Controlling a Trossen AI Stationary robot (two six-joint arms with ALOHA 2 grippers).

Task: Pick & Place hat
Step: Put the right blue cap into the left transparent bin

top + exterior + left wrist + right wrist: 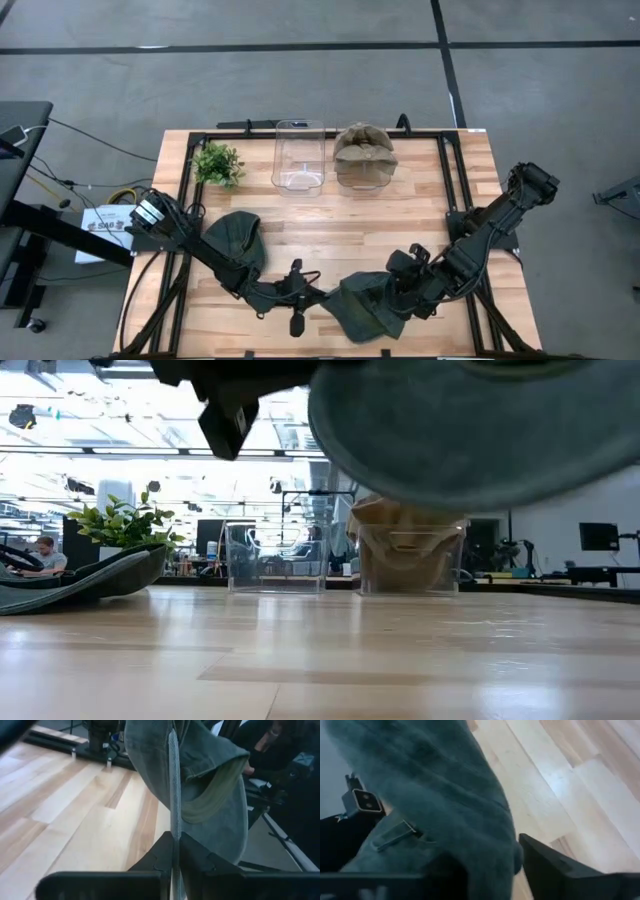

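Hat (362,308) soft, limp, light; sags when lifted. Left gripper (174,845) pinches its edge; right gripper (400,290) is closing on it.

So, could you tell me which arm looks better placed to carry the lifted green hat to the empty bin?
Probably the right: its gripper is closing on the hat, while the left gripper only pinches its edge. The empty bin seems equally reachable.

Grey concrete floor (300,90) with dark seams; bright ceiling lights (90,435); monitors, seated person (45,552) behind table
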